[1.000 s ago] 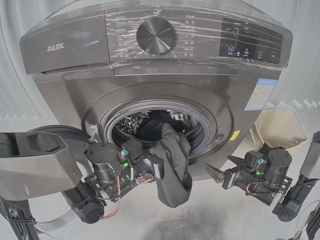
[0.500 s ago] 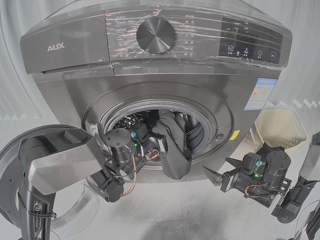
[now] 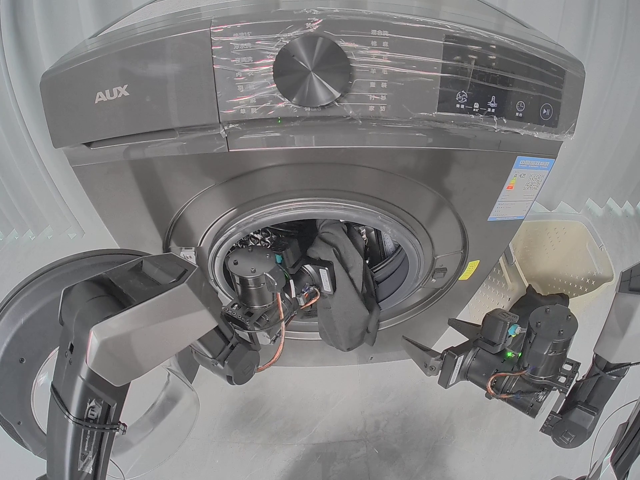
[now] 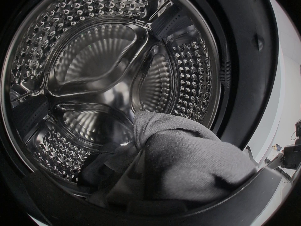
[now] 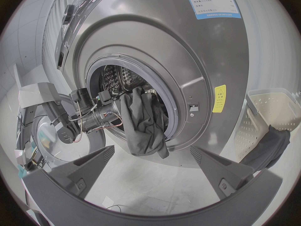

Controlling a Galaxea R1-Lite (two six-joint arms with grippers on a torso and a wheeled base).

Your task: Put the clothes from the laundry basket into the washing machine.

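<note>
Where the dark grey garment (image 3: 347,295) hung over the lower lip of the washing machine (image 3: 333,161), its upper part stood bunched inside the round opening and its loose end trailed down the front panel, stopping short of the floor. The left gripper (image 3: 328,271) reached into that opening and was closed on the bunched cloth, which wrapped around and hid its fingers. Behind the fabric, in the left wrist view, the steel drum (image 4: 94,63) showed its dimpled wall, and more dark cloth (image 4: 94,170) lay on the drum floor; whether that was the same piece could not be told. The door (image 3: 27,341) stood swung open at the robot's left. Low in front of the machine, toward the right, the right gripper (image 3: 430,333) hung above the floor with its two fingers spread wide and nothing between them, well apart from the hanging cloth. Beside the machine's right side stood the cream laundry basket (image 3: 573,261), with another dark garment (image 5: 266,148) draped over its near rim.
</note>
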